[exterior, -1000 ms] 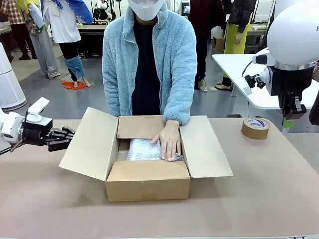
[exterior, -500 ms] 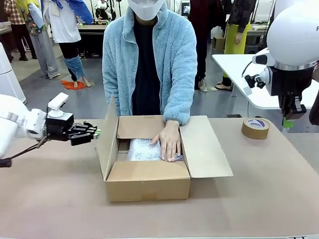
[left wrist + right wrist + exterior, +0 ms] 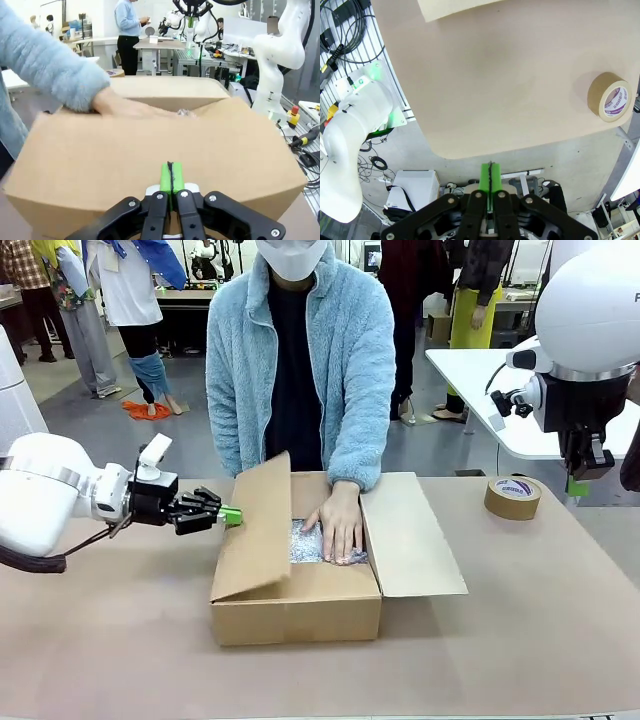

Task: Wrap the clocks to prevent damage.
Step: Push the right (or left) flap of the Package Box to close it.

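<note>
An open cardboard box [image 3: 300,608] stands mid-table. Inside it lies a bubble-wrap bundle [image 3: 304,541] with the person's hand [image 3: 338,524] pressed flat on it; the clocks themselves are hidden. My left gripper [image 3: 232,515] is shut, and its green tips touch the outer face of the box's left flap [image 3: 255,530], which leans inward over the box. In the left wrist view the shut left gripper [image 3: 170,183] presses on that flap [image 3: 150,145], with the hand [image 3: 125,106] beyond it. My right gripper [image 3: 577,483] hangs shut and holds nothing, high above the table's right end; in its own view the shut right gripper [image 3: 490,180] points down at the table edge.
A roll of brown packing tape [image 3: 512,497] lies at the far right of the table, also seen as tape [image 3: 610,97] from above. The box's right flap [image 3: 408,535] lies spread outward. The person stands at the far edge behind the box.
My left gripper has swept right and pushed the left flap from lying spread outward to upright, then to leaning in over the box. The hand and the right arm have stayed still.
</note>
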`<state>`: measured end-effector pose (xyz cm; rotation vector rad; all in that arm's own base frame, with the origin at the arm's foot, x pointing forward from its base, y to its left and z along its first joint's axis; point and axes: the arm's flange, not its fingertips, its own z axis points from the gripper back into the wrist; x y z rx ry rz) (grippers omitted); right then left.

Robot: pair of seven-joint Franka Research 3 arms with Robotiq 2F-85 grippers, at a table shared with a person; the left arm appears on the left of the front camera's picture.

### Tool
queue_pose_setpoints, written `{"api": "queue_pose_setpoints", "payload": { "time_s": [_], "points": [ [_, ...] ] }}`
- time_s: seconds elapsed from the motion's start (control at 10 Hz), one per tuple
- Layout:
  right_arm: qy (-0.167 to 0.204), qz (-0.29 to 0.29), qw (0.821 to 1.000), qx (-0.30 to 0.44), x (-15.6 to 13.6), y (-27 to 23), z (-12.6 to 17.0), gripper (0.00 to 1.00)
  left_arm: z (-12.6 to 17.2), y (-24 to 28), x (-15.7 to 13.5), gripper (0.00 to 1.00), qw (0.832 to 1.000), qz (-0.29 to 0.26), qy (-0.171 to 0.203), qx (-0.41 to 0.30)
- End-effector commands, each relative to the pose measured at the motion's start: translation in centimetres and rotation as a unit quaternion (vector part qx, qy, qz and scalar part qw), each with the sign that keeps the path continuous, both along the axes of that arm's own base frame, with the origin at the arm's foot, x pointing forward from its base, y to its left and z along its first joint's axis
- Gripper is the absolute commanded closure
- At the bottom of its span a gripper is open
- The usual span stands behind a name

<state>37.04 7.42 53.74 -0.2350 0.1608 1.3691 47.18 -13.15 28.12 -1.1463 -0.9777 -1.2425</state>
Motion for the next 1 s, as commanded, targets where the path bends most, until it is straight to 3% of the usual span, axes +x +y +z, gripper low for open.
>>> {"api": "queue_pose_setpoints", "payload": {
  "time_s": [0.0, 0.2, 0.5, 0.9],
  "points": [
    [0.000, -0.007, 1.000, -0.008, -0.1, 0.0, 0.0, 0.99, -2.7, -1.1, 0.3, 1.00, 1.000, -0.005, 0.013, -0.003],
    [0.000, -0.007, 1.000, -0.008, -0.1, 0.0, 0.0, 0.99, -3.3, -1.6, 0.2, 1.00, 1.000, -0.013, 0.020, 0.004],
    [0.000, -0.007, 1.000, -0.008, -0.1, 0.0, 0.0, 0.99, -1.3, -0.7, 0.4, 1.00, 0.999, -0.012, 0.018, -0.023],
    [0.000, -0.007, 1.000, -0.008, -0.1, 0.0, 0.0, 0.99, -1.3, -0.7, 0.4, 1.00, 0.999, -0.012, 0.018, -0.023]
  ]
}}
